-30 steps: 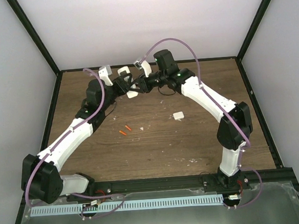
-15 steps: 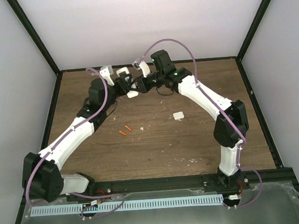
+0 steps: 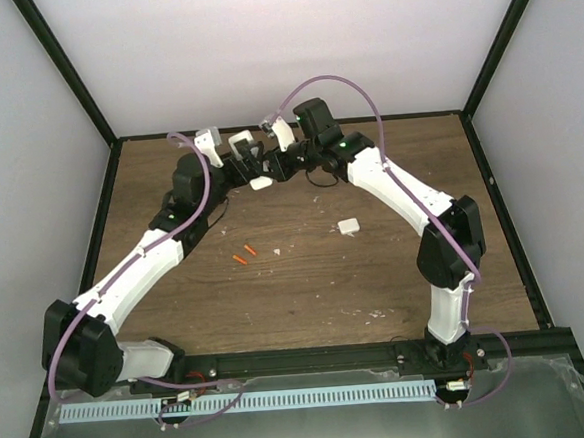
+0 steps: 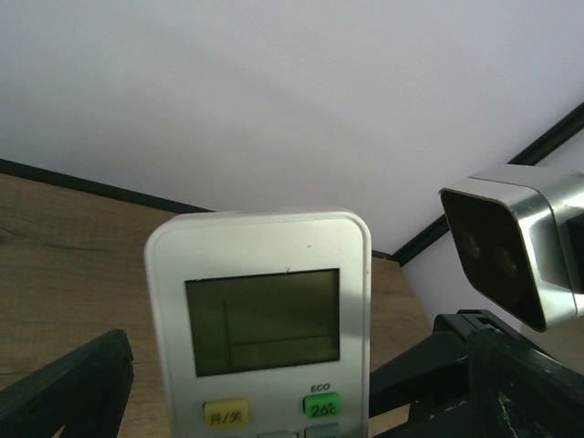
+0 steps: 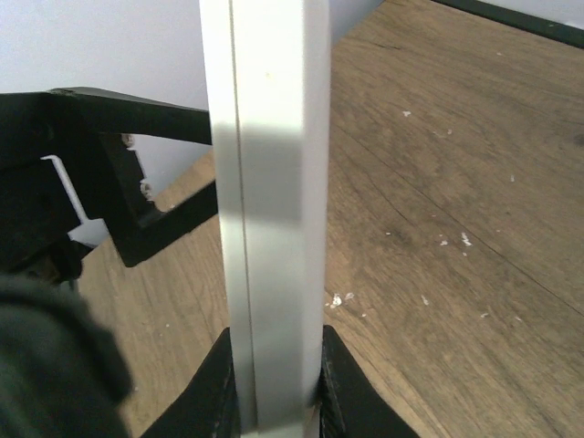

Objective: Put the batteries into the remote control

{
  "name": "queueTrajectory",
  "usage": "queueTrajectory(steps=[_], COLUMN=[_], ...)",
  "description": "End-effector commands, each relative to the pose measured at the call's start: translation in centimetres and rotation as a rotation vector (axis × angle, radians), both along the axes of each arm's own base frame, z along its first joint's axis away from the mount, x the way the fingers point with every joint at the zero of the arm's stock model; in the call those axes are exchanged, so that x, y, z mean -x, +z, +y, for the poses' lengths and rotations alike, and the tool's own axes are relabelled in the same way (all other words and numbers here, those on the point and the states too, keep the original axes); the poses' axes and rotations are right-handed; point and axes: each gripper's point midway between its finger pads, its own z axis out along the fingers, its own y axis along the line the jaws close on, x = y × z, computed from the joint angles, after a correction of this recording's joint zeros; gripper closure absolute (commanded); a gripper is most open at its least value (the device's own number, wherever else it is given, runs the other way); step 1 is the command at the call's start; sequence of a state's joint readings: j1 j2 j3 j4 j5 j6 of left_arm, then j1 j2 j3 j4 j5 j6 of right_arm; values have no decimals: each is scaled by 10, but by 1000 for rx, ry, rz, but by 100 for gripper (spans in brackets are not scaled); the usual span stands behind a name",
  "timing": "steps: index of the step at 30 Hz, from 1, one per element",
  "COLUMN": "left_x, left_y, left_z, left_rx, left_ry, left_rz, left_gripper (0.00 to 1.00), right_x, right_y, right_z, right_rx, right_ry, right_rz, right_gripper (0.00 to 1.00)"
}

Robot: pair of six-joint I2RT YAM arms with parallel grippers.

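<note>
1. Right tool point(image 5: 274, 388) is clenched on the remote control point(image 5: 274, 182). In the right wrist view, the remote's thin edge is pinched between the black fingers point(image 5: 214, 383).
2. Left tool point(image 4: 255, 401) is spread wide and grips nothing. Its fingers point(image 4: 68, 388) are seen to either side of the remote control, with a clear gap at 9 o'clock (contact at 3 o'clock cannot be told).
3. The remote control is held upright over the far part of the tabletop point(image 3: 377, 283), toward 12 o'clock in the top view. Its greyish display is turned to the left wrist camera.
4. The batteries point(image 3: 244, 254) are seen lying side by side on the tabletop, at about 7 o'clock from the remote control and well apart from both tools.
5. A small white cover piece point(image 3: 349, 226) is seen lying at about 4 o'clock from the remote control.
</note>
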State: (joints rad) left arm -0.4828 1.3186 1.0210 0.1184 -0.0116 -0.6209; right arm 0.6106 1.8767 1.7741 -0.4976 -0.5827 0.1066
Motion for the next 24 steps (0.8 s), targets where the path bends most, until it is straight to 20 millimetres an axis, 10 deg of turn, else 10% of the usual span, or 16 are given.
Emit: queueTrajectory(steps=[1, 9, 24], left_x=[3, -1, -4], left_y=[23, 4, 38], left_z=[27, 94, 80], left_rx=[14, 145, 405], left_ry=[117, 340, 286], left_rz=[-14, 175, 243], left_gripper=[0, 0, 0], right_x=[-9, -24, -36], right_y=[9, -13, -4], right_z=[-9, -42, -58], right_rx=[53, 225, 618], right_ry=[-53, -175, -414], right_rz=[-88, -245, -964], right_gripper=[98, 99, 99])
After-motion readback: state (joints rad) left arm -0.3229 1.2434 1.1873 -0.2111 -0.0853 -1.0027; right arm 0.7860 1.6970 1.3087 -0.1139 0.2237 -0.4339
